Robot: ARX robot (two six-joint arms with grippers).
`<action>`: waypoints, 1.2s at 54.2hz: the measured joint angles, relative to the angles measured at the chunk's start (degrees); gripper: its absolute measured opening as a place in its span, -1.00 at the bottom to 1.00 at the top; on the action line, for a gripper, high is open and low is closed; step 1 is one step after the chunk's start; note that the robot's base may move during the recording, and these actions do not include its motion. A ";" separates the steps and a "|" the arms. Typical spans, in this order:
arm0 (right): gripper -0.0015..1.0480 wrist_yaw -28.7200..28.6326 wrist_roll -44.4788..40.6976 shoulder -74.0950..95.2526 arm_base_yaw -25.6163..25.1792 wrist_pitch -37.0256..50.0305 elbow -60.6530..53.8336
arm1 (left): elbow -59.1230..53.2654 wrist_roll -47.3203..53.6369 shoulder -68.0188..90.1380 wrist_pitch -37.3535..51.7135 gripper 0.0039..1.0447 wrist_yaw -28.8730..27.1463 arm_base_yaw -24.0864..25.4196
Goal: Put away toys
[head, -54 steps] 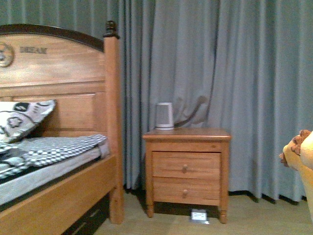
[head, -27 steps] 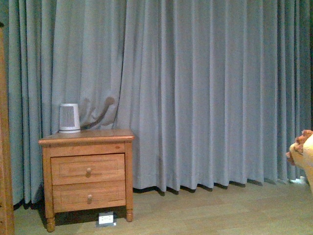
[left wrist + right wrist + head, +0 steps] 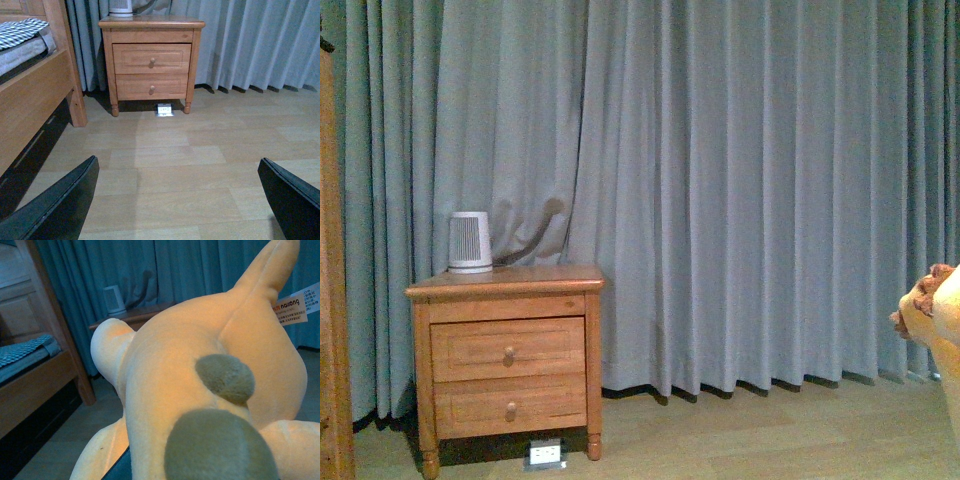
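Observation:
The orange-yellow plush animal (image 3: 942, 310) pokes in at the right edge of the front view, held up off the floor. In the right wrist view the plush animal (image 3: 190, 390) fills the middle and right of the picture, with a white label near its top. My right gripper is shut on it, and its fingers are hidden under the plush. My left gripper (image 3: 177, 200) is open, its two black fingers (image 3: 60, 205) spread wide above bare wooden floor, with nothing between them.
A two-drawer wooden nightstand (image 3: 505, 350) stands against the grey curtain (image 3: 740, 200), with a small white ribbed device (image 3: 470, 243) on top and a white socket box (image 3: 545, 453) on the floor under it. The wooden bed frame (image 3: 35, 95) lies beside it.
The front view has swung to the right: all of the bed but a post has left the picture and the nightstand has moved from the centre to the left. The plush stays at the right edge.

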 joint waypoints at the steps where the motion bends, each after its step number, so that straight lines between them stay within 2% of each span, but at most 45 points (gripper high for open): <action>1: -0.63 -0.02 0.00 0.00 0.00 0.00 0.00 | 0.00 0.00 0.00 0.00 0.89 0.00 0.00; 65: -0.63 0.02 0.00 0.00 0.07 0.00 0.00 | 0.00 0.00 0.00 0.00 0.89 0.02 0.00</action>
